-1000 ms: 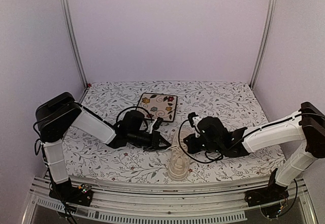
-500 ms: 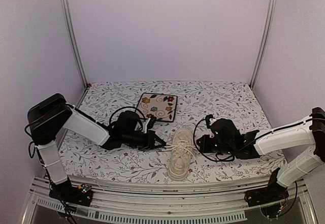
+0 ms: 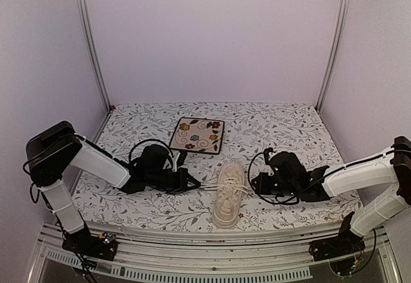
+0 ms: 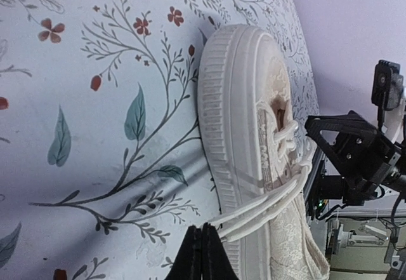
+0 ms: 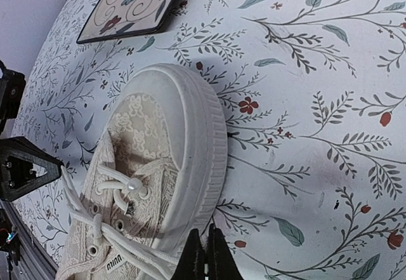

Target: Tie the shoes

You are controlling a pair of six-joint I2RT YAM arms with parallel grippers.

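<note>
Left gripper (image 4: 202, 249): at 9 o'clock of the shoe, low over the cloth, jaws pressed together on two strands of the cream laces (image 4: 266, 202), which run taut from the eyelets to its tips.
Shoe: one cream low-top textile sneaker with a ribbed pale sole (image 3: 230, 194), upright near the front edge, toe towards 12 o'clock.
Plate: square floral-patterned plate with a dark rim (image 3: 198, 134), at 11 o'clock of the sneaker and apart from it.
Right gripper (image 5: 204, 256): at 3 o'clock of the sneaker, jaws closed. A lace strand leads towards its tips, but whether it is pinched cannot be told.
Step in hand (judged): drawing the lace ends outwards to opposite sides to tighten a crossing.
Doing it well: pull evenly towards 9 and 3 o'clock and keep both pulls low, so that the light sneaker neither slides nor tips and the strands do not slip from the pinch.
Edges: the heel sits near the front edge of the leaf-printed tablecloth (image 3: 289, 129), at 6 o'clock, so drift that way risks a fall.
Open room: bare cloth lies towards 9, 3 and 1 o'clock, and the plate limits travel towards 11 o'clock.
</note>
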